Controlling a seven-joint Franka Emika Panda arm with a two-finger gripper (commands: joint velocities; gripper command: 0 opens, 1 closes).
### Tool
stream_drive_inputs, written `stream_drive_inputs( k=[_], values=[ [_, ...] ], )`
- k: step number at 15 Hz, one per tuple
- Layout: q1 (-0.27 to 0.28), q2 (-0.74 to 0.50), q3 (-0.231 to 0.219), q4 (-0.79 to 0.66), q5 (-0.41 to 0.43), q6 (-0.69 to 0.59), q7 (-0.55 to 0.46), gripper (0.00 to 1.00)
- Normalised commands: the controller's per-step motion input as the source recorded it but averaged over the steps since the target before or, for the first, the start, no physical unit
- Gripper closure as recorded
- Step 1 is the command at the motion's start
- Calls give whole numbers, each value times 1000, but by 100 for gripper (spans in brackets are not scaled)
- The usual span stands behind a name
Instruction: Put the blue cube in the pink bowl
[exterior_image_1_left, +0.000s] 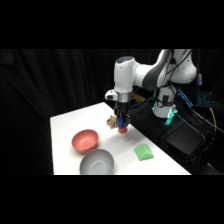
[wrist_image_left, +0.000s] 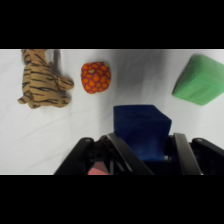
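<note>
Grey and round, the grey bowl sits closest in the side view, at the front edge of the white table. It looks smooth and shiny. Just behind it, at about 11 o'clock, is the pink bowl, also round, smooth and shallow. The two bowls are very close, maybe touching. At 3 o'clock from the grey bowl lies a light-green block with soft, rounded corners.

Up at 1 o'clock from the pink bowl, the white arm comes down and its gripper holds the blue cube. In the wrist view the blue cube fills the space between the two black fingers, which are squeezed on its sides. It is a solid, deep-blue box shape with flat faces and sharp edges. All its sides look alike, so it has no long way. One corner edge points toward 1 o'clock in the wrist view, so it sits a bit turned in the grip. I cannot tell if it is touching the table or just above it.

At 11 o'clock from the cube is a small orange-red ball with bumpy dots. Left of it, at 9 o'clock, lies a soft striped tiger toy, fuzzy and floppy.
</note>
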Motion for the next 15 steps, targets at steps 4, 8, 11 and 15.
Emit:
stream_drive_inputs(
  k=[4,8,11,15],
  values=[
    [-184,157,8,506,249,-296,-409,77],
    [-125,337,7,658,172,-335,-304,77],
    [-86,409,33,703,129,-323,-200,77],
    [-95,405,66,631,190,-218,-212,77]
  ],
)
